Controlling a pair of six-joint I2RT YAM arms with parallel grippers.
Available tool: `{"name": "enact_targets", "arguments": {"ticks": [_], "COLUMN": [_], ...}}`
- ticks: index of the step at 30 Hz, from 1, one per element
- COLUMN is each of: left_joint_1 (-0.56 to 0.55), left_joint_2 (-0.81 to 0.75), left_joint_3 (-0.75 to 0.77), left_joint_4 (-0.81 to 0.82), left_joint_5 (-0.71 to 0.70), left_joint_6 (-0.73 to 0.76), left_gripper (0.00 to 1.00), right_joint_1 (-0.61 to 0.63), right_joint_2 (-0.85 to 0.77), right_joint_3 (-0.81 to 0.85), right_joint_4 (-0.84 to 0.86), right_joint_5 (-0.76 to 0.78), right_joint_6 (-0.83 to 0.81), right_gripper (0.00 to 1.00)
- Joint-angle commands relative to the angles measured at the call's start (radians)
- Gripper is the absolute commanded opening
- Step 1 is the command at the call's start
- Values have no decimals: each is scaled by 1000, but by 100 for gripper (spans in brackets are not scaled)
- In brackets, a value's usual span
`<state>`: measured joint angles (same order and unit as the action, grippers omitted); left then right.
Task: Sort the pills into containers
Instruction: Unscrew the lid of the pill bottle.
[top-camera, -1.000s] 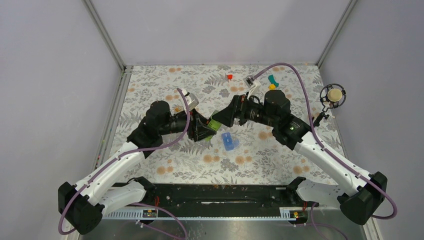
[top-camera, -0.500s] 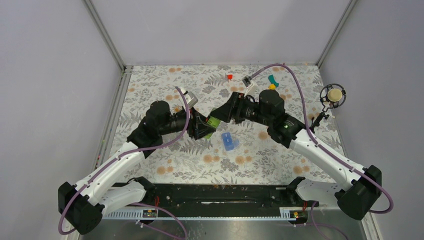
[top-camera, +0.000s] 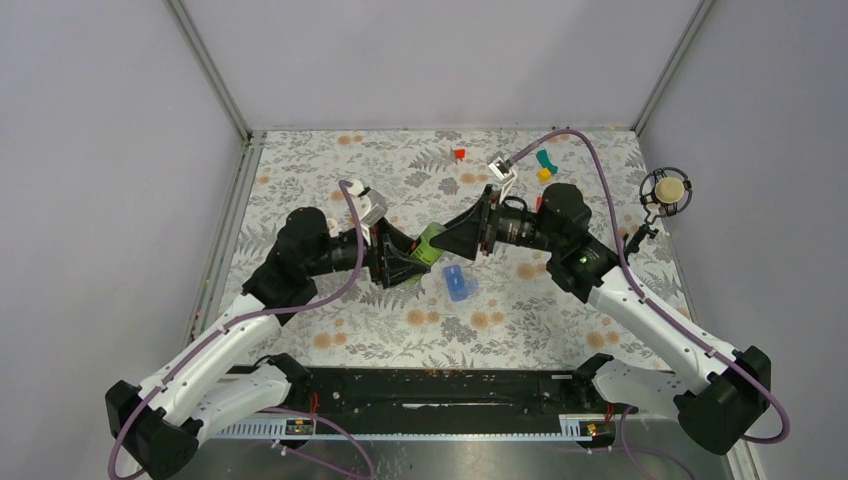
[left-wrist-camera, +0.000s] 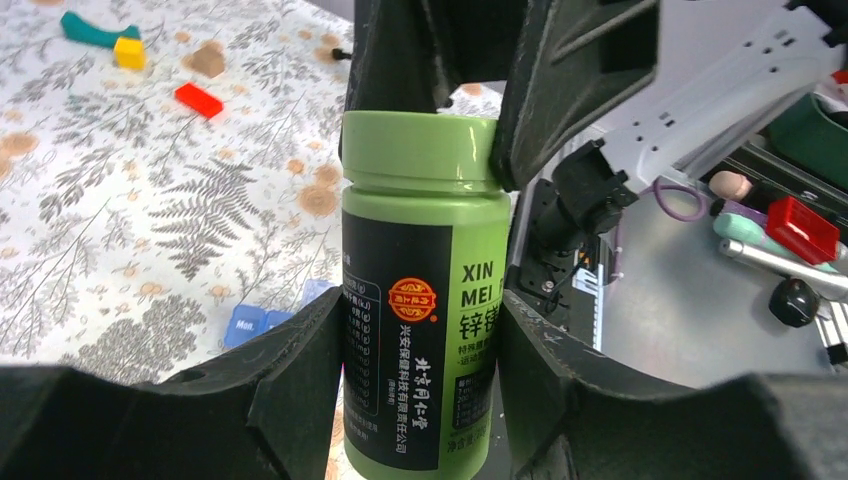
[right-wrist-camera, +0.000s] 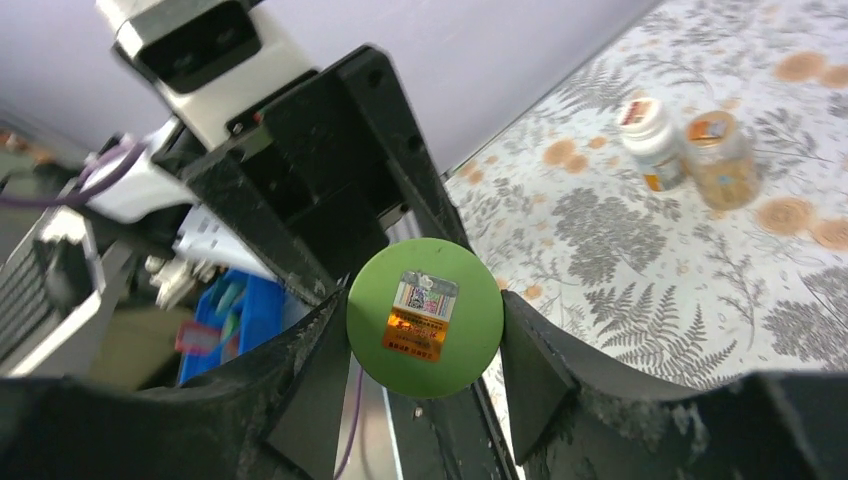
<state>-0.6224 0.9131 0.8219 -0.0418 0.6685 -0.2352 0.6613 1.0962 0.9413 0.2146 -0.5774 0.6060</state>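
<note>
The green bottle (top-camera: 430, 243) is held off the desk (top-camera: 330, 320) at the middle of the top view. Its long axis runs from lower left to upper right there, with the cap (right-wrist-camera: 424, 315) at the upper-right end. In the left wrist view the bottle stands upright in the frame, cap at the top and label text facing the camera. The right wrist view looks at it end-on, the round cap with its sticker facing the lens.

The left claw (left-wrist-camera: 420, 335) is partly closed on the bottle's body, one finger pressed to each side of the label. The right claw (right-wrist-camera: 425, 335) is closed about halfway, its fingers flanking the cap and touching it on both sides.

In the top view the left arm rises from the lower left corner, bends near centre-left and sends its wrist level toward the right. The right arm mirrors it from the lower right corner, its wrist pointing left, so the two claws meet nose to nose.

The blue pill box (top-camera: 459, 283) lies flat on the desk just below and right of the bottle, its long axis tilted from upper left to lower right.

Near the top edge of the desk lie a red block (top-camera: 459, 154), a teal piece (top-camera: 545, 158) and a yellow block (top-camera: 543, 174).
</note>
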Motion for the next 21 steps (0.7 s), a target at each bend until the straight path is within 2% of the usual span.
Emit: {"name": "enact_targets", "arguments": {"ticks": [1, 4, 5, 6, 7, 8, 9, 14, 21], "left_joint_1": [9, 9, 8, 9, 10, 9, 9, 9, 9], "left_joint_2": [-57, -78, -84, -88, -91, -93, -95, -88, -58], "left_joint_3": [17, 21, 24, 23, 25, 25, 25, 19, 15], "left_joint_4": [50, 52, 53, 55, 55, 56, 55, 54, 63], "left_joint_5": [74, 113, 119, 124, 124, 119, 113, 61, -37], "left_joint_6": [3, 7, 7, 7, 7, 7, 9, 17, 8], "left_gripper": [0, 0, 0, 0, 0, 0, 0, 0, 0], "right_joint_1": [-77, -78, -77, -78, -77, -77, -77, -58, 0], "right_joint_2": [-52, -62, -62, -63, -68, -74, -74, -24, -21], "right_joint_3": [-13, 4, 12, 17, 19, 21, 22, 60, 38], "right_joint_4": [109, 98, 80, 63, 48, 35, 36, -34, -14], "right_joint_5": [-351, -458, -479, -476, -420, -319, -250, 15, 142], "right_joint_6": [-119, -138, -158, -176, -176, -157, -128, 73, 209], "right_gripper": [36, 40, 48, 62, 82, 96, 99, 100, 99]}}
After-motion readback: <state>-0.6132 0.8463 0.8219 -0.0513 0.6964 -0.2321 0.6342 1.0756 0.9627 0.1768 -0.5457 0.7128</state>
